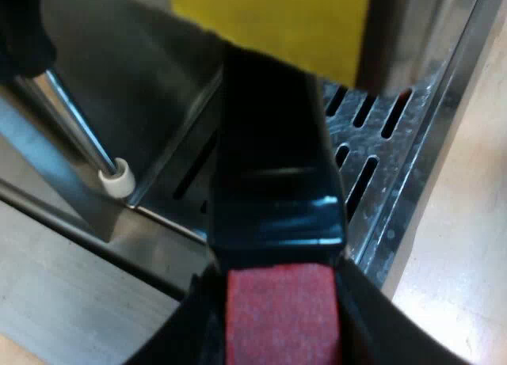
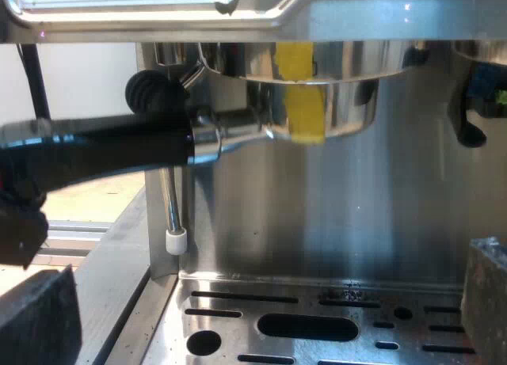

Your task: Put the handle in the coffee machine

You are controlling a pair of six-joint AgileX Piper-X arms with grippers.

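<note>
The holder's dark handle (image 1: 273, 167) runs away from the camera over the drip tray, and its red end (image 1: 281, 313) sits between my left gripper's (image 1: 281, 321) fingers (image 1: 190, 333), which are shut on it. A yellow strip (image 1: 269, 24) marks the holder's far end. In the right wrist view the metal holder (image 2: 317, 104) with its yellow strip (image 2: 299, 96) is up against the underside of the espresso machine's (image 2: 356, 17) brew head. Its handle (image 2: 103, 151) sticks out sideways to my left gripper (image 2: 20, 214). My right gripper (image 2: 261, 302) faces the machine's front, open and holding nothing.
The slotted metal drip tray (image 2: 317, 325) lies below the holder. A steam wand with a white tip (image 2: 176, 242) hangs beside the handle, near the machine's side wall. A dark part with blue on it (image 2: 475, 104) hangs under the machine's top on the far side.
</note>
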